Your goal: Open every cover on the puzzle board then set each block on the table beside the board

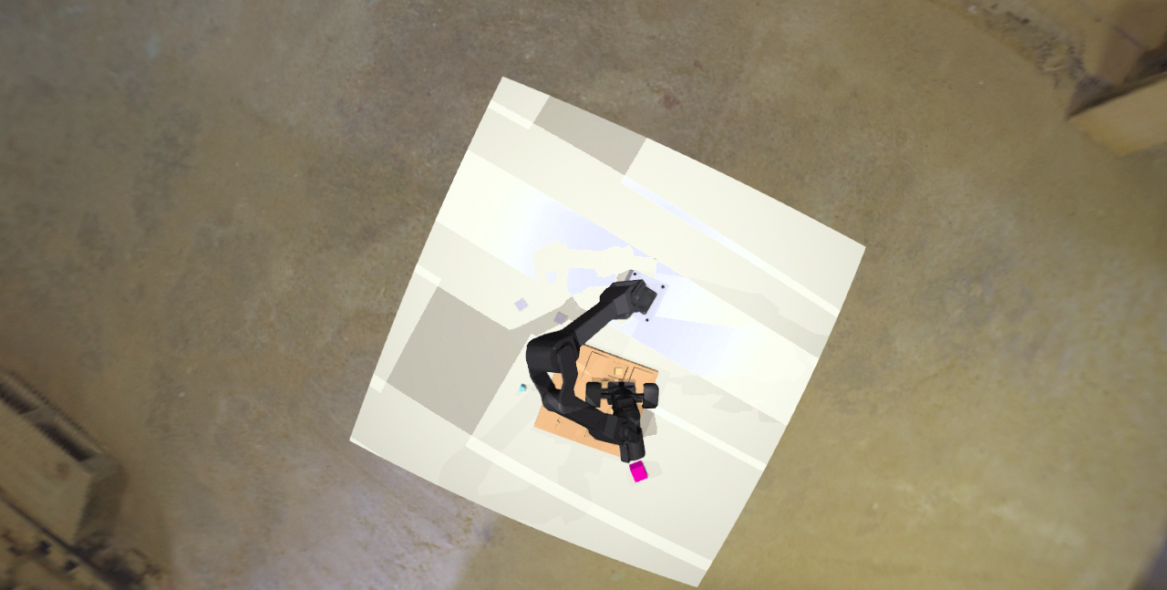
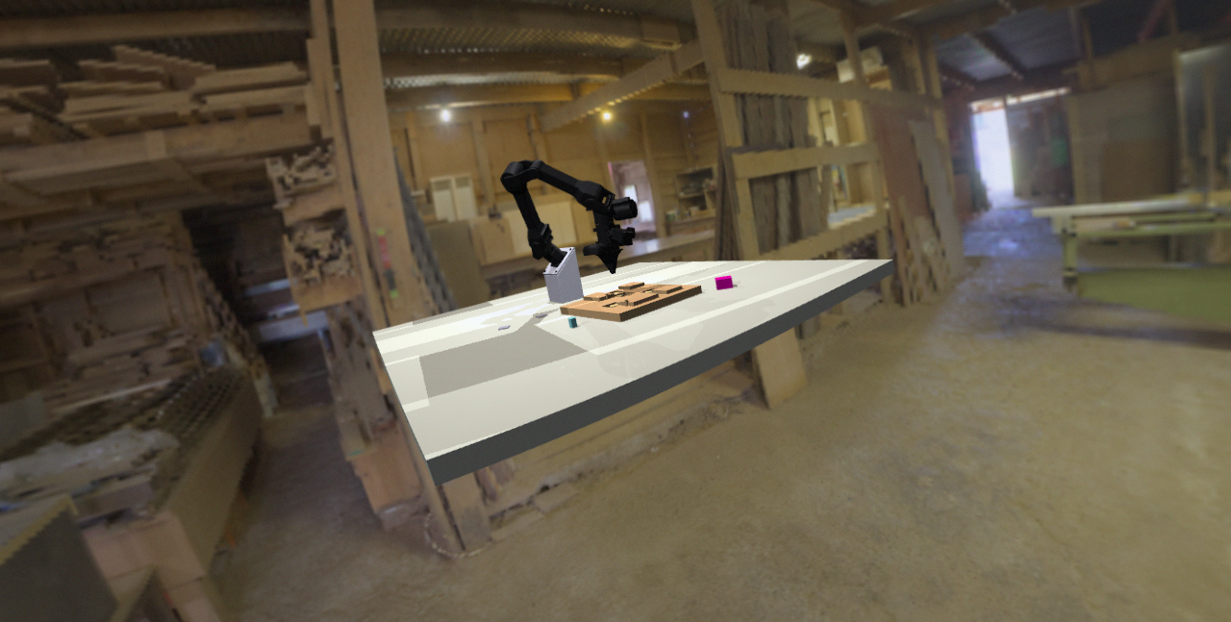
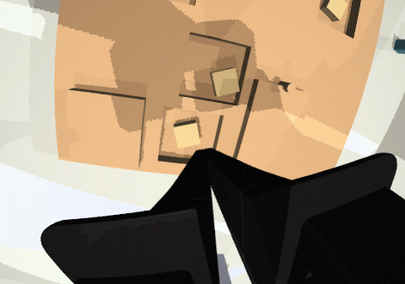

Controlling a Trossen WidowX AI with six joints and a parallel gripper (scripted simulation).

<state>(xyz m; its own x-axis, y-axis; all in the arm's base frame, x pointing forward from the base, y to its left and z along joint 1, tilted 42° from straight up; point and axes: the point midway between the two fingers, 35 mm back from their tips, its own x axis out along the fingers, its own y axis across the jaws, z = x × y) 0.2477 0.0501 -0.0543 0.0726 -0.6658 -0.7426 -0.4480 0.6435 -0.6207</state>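
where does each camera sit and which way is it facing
Top: high overhead, looking straight down at the white table; the whole black arm shows, bent over the puzzle board.
Exterior: off to the side in the workshop, low and tilted, looking across the table; the arm and its grey base show.
Wrist: on the hand, looking down at the board with four open wells, each with a tan block; the shut gripper fills the bottom.
Shared: top and exterior both show the magenta block on the table beside the board.

Top: far overhead. Exterior: distant, low side. Wrist: close, downward. All share board [image 3: 101,71].
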